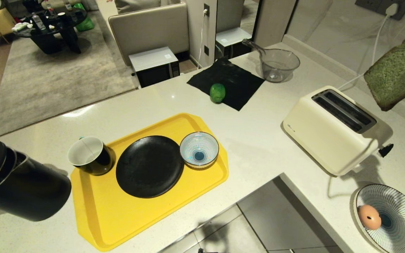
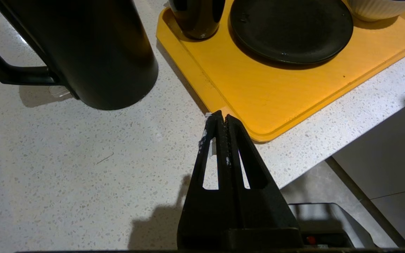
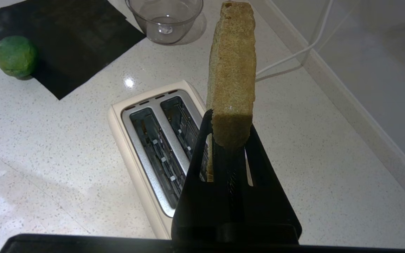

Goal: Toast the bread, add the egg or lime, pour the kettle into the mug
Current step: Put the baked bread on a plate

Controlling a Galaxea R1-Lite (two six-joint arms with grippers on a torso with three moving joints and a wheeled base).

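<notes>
Egg (image 1: 370, 216) is sitting in the striped plate (image 1: 404, 205) at the counter's (image 1: 258, 140) near right corner. L gripper (image 2: 221, 117) is hovering over the near left edge just off the yellow tray's (image 1: 135, 218) corner, jaws pressed together w/ nothing between them. Kettle (image 1: 19, 182) is standing by the left edge, beside the tray. On the tray, mug (image 1: 90, 154) is sitting at the far left corner, touching or nearly touching the black plate (image 1: 149, 166), w/ the striped bowl (image 1: 199, 149) on the plate's other side. R gripper (image 3: 229, 138) is hanging above the toaster (image 1: 332, 130) toward the right edge, jaws clamped on the bread (image 3: 233, 70), slice standing edge-up to the right of the slots, not yet in. Lime (image 1: 217, 92) is resting on the black cloth (image 1: 230, 82) near the far edge, clear jug (image 1: 278, 63) just beyond.
</notes>
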